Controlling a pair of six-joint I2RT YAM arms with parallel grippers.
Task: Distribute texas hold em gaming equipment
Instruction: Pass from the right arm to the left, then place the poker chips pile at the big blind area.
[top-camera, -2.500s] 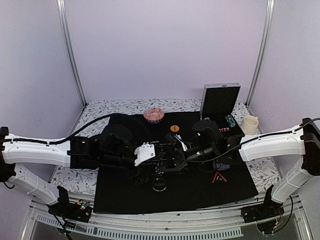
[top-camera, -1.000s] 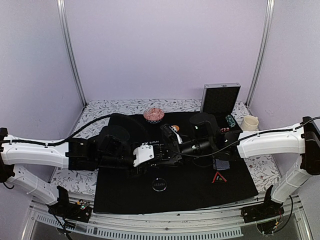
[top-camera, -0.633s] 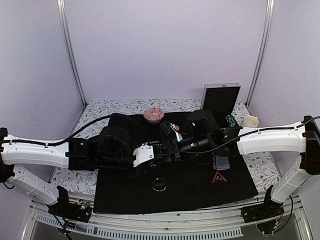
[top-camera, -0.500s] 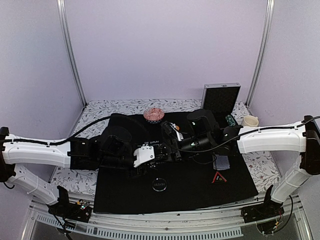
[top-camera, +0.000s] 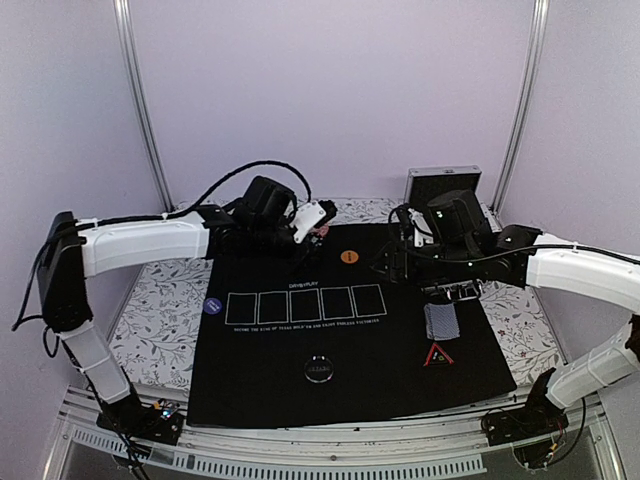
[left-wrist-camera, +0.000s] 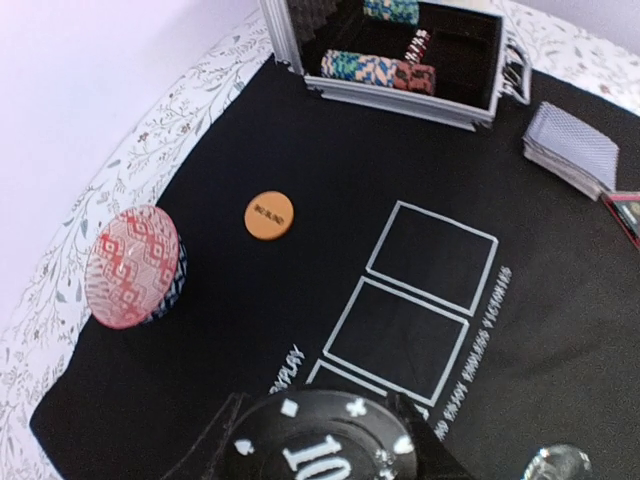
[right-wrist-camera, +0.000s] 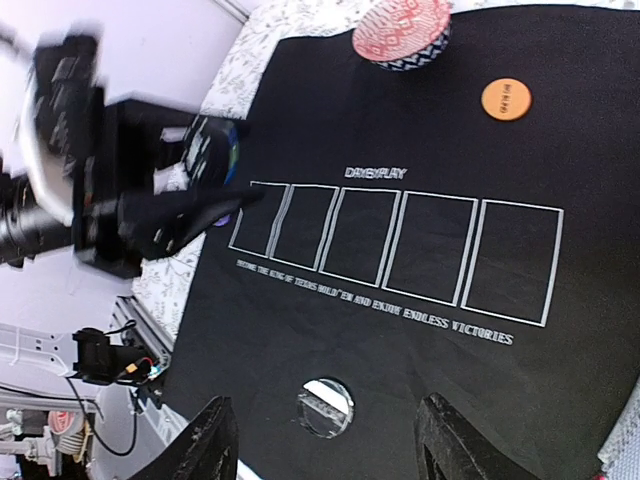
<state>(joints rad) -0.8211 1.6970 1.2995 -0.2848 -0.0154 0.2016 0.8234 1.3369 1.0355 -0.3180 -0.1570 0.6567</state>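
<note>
Jaws of the left gripper (left-wrist-camera: 325, 432) were seen closed on a black chip (left-wrist-camera: 300, 455) marked 10, held in the air over the far part of the mat (top-camera: 260, 390). The right gripper (right-wrist-camera: 335, 445) was held above the mat's right side, its fingers (right-wrist-camera: 214, 440) spread wide with nothing between them. An orange button (top-camera: 348, 257) was laid on the mat beyond the five white rectangles, near a pink patterned bowl (left-wrist-camera: 133, 267). A blue button (top-camera: 212, 306) was placed just left of the first rectangle, and a black button (top-camera: 319, 369) on the near middle. Cards (top-camera: 440, 320) were stacked on the right, with the triangle (top-camera: 437, 355) just nearer. Teal and red chips (left-wrist-camera: 378, 68) were stored in the open case (left-wrist-camera: 300, 45).
</note>
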